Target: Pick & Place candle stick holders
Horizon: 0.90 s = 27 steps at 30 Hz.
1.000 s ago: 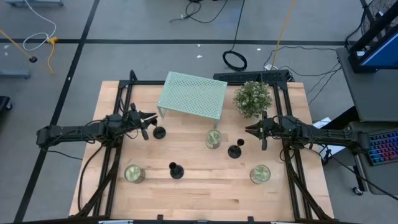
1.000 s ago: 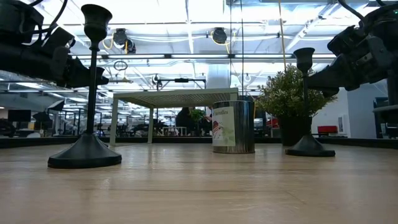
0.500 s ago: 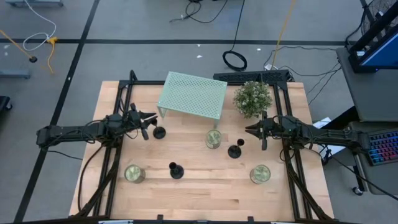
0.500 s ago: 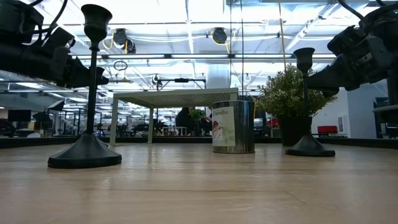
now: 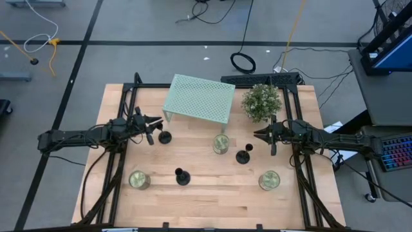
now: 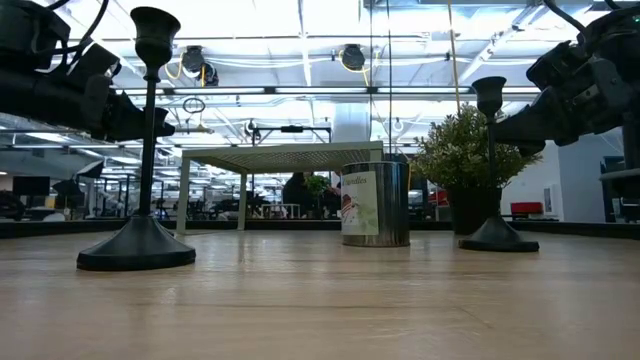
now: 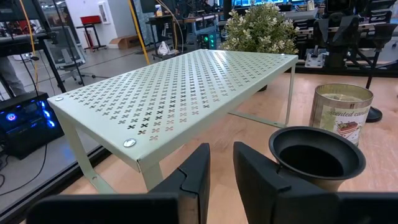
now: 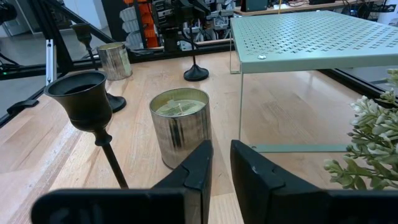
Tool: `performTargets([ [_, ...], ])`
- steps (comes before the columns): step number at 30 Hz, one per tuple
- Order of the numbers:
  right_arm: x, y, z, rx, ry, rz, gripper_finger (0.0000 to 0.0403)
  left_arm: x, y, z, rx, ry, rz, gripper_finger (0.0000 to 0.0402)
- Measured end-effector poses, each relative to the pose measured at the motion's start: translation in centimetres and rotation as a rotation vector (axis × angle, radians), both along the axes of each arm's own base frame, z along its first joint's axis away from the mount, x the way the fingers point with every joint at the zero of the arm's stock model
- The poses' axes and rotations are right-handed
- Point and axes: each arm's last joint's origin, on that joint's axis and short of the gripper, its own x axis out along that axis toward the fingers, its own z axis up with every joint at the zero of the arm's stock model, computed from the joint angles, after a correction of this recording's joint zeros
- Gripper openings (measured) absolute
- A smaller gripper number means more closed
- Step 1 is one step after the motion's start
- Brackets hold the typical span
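Three black candle holders stand upright on the table, stems vertical: one just beside the left gripper, one near the right gripper, one front-centre. Likely rigid, top-heavy, tippy; best pinched on the thin stem. Both grippers' fingers nearly closed, empty. Shelf, plant, jars nearby.

A robotics lab: cables on grey floor, workbenches behind.
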Motion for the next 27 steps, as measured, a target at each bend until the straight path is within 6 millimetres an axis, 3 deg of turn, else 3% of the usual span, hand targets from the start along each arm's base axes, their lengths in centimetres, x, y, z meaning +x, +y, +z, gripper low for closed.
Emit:
performTargets([
  [12, 0.0, 0.0, 0.0, -0.162, 0.015, 0.029, 0.005, 0.0, 0.0, 0.0, 0.0, 0.0, 0.0, 0.0076],
  [27, 0.1, 0.0, 1.2, -0.049, -0.119, 0.004, 0.005, 0.0, 0.0, 0.0, 0.0, 0.001, 0.0, 0.0076],
])
